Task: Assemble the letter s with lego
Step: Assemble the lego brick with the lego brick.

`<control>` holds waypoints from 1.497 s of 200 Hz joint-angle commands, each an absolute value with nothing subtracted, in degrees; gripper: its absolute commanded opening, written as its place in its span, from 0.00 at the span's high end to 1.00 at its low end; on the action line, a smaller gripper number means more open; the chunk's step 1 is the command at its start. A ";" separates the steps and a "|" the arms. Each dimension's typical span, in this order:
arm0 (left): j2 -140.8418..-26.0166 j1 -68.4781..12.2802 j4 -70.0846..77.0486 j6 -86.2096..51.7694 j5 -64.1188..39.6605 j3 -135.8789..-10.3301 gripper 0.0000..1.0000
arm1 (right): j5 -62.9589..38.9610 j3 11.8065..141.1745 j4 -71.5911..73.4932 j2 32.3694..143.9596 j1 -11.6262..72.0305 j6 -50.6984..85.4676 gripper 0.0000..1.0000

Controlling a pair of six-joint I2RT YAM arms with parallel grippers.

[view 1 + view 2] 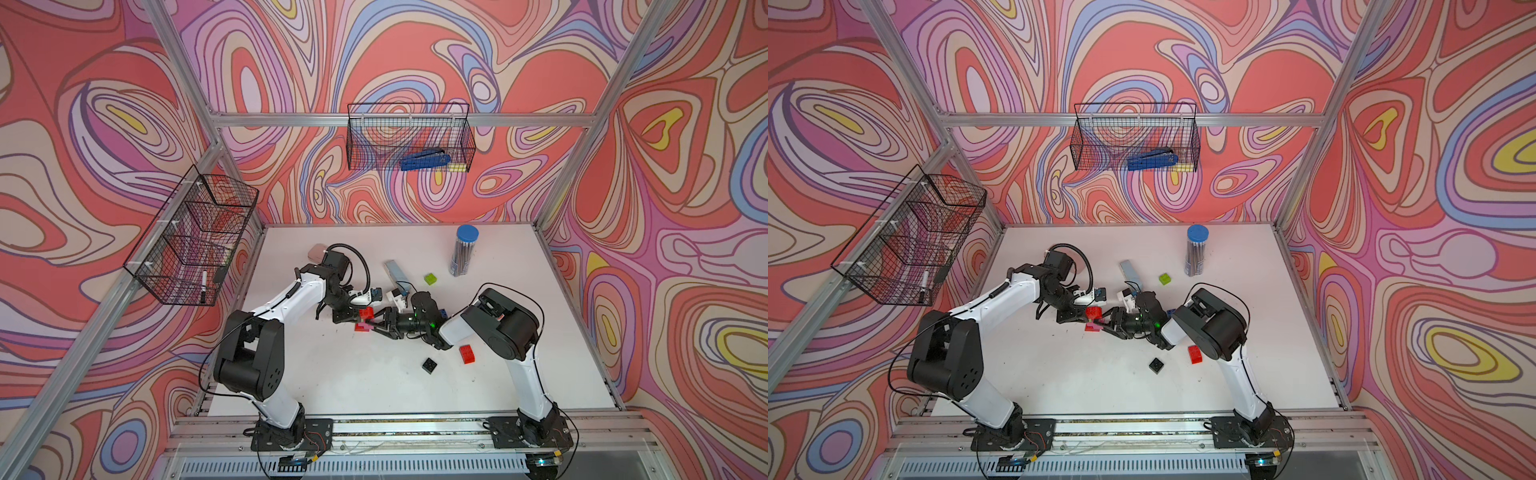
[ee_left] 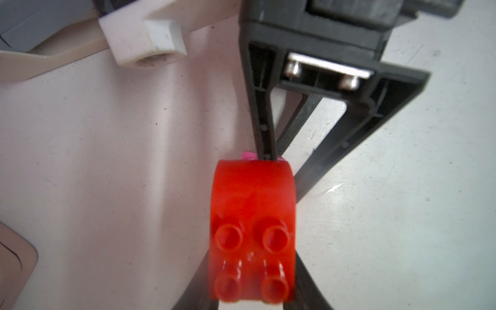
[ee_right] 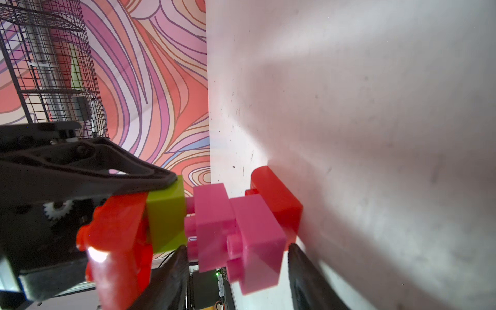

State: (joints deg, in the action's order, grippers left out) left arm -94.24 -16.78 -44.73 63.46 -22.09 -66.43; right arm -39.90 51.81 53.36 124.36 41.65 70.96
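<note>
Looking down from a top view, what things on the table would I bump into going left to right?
Left to right: pink case → joined bricks → grey-blue stapler → lime green brick → red brick. Skipped, overlapping others: black brick, pencil tube.

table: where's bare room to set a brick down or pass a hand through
Bare: the wide front strip between the front rail and the black brick and red brick; also the back stretch between the pink case and pencil tube. Crowded: the centre, where the left pincer and right pincer meet at the brick stack.
</note>
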 commanded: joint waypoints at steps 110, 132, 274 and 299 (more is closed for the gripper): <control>-95.98 -16.31 -49.99 68.53 -22.14 -67.75 0.79 | -38.32 50.37 47.31 126.83 41.13 70.00 0.42; -96.19 -16.35 -49.17 68.99 -21.72 -67.03 0.79 | -38.32 50.28 47.65 127.05 41.13 70.07 0.42; -94.96 -14.92 -47.46 69.35 -21.90 -64.26 0.80 | -37.89 49.14 49.13 128.23 40.79 71.45 0.43; -95.36 -14.93 -48.03 69.56 -21.64 -64.44 0.80 | -37.99 49.06 49.22 128.23 40.61 71.55 0.43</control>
